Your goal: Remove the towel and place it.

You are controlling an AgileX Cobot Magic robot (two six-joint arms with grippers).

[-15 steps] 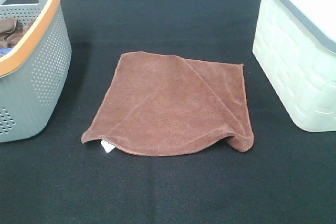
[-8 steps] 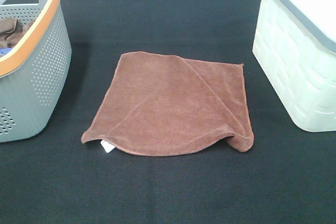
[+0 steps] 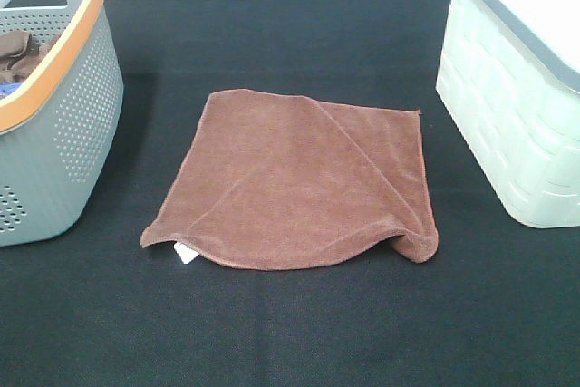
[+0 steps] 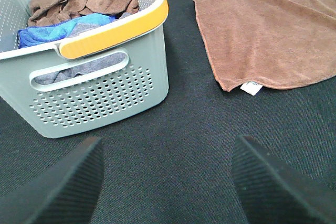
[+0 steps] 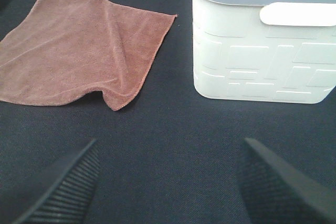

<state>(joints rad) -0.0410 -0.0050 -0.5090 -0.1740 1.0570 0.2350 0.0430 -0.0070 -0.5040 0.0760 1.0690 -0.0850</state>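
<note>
Between the left claw (image 4: 167, 182) fingers there's nothing but bare black counter (image 4: 173, 145); jaws spread wide, and the right claw (image 5: 167, 182) is the same, wide and empty; the brown towel (image 3: 299, 183) lies flat ahead of both, between the grey basket (image 3: 77, 124) and the white bin (image 3: 507, 124); looks like it's already out, so folding or final placing is probably what's left.
</note>
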